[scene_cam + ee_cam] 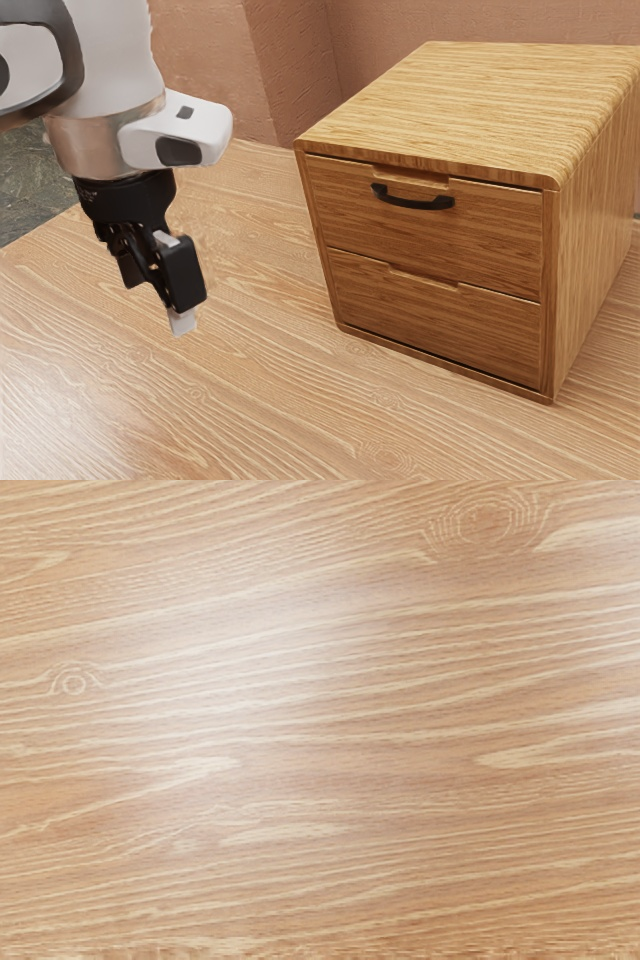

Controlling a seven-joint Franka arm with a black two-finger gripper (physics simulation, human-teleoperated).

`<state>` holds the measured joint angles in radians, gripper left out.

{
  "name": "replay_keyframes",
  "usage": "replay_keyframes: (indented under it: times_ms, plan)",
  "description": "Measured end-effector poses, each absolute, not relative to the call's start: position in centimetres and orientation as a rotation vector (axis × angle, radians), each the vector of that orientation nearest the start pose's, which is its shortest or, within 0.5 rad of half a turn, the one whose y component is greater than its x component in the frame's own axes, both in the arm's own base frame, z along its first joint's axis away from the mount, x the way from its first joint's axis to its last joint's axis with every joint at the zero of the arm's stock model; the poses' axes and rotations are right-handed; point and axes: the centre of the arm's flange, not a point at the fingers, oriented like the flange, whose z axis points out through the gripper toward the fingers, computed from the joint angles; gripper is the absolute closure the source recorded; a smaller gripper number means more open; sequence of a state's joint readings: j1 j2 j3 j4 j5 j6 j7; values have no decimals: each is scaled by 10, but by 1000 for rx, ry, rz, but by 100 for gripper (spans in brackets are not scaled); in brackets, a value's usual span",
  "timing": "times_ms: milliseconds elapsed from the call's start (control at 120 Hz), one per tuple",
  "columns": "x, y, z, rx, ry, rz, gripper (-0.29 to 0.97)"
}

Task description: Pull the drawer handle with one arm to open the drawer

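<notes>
One table (250, 400) out there, and on it I count one wooden cabinet (480, 100). Two drawers in its front, stacked: upper drawer (430, 240), that's one, lower drawer (440, 320), that's two. Black handle (412, 200): just one in sight. One arm (100, 90) in shot, carrying one gripper (172, 305).

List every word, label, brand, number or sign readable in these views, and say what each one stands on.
There are none to read. The cabinet, the black handle on its upper drawer, the gripper and the table bear no words, labels, brands, numbers or signs.
</notes>
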<state>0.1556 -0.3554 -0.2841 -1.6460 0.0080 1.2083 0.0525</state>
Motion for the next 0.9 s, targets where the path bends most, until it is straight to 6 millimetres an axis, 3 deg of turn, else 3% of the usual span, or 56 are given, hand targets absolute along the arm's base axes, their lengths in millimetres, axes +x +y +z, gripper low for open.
replay_keyframes:
  times_ms: [58, 125, 275, 350, 483, 833, 900]
  plan:
    - [356, -71, 691, -3050, 225, 103, 0]
    - [307, -79, 673, -3040, 298, -39, 0]
    - [270, -102, 646, -3055, 469, -187, 0]
    - [266, -112, 647, -3061, 554, -264, 0]
    - [262, -111, 632, -2995, 753, -355, 0]
    - [286, -119, 632, -2519, 1417, -569, 0]
    - [300, -118, 630, -2412, 1529, -586, 0]
